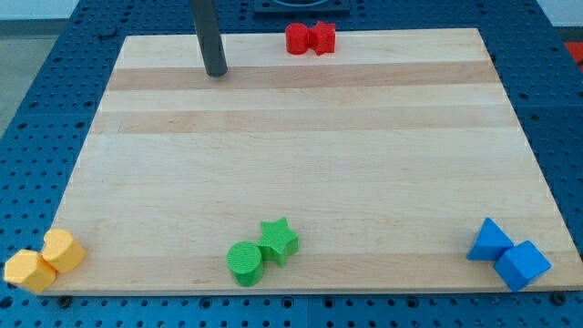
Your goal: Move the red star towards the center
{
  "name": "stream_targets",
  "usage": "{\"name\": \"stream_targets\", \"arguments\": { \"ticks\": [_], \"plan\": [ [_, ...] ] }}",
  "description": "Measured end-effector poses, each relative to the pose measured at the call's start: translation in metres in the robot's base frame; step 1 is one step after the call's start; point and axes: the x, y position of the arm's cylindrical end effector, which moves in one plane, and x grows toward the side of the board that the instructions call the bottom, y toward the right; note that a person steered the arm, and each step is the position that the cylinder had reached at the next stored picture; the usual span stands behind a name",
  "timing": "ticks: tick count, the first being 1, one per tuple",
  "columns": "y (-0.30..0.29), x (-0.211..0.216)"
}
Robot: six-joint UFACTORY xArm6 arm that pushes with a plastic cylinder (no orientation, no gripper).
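Note:
Two red blocks sit touching at the board's top edge, right of the middle. The right one (322, 37) looks like the red star. The left one (297, 38) is rounder, its shape unclear. My tip (216, 73) rests on the board near the top left, well to the left of the red blocks and apart from them.
A green cylinder (245, 263) and a green star (278, 241) touch near the bottom middle. Two yellow blocks (44, 261) sit at the bottom left corner. A blue triangle (489, 241) and a blue cube (522, 265) sit at the bottom right. The wooden board (310, 155) lies on a blue perforated table.

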Motion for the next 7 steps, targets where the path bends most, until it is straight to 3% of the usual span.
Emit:
{"name": "stream_targets", "arguments": {
  "ticks": [2,7],
  "plan": [
    [-0.004,0.025],
    [0.051,-0.094]
  ]
}}
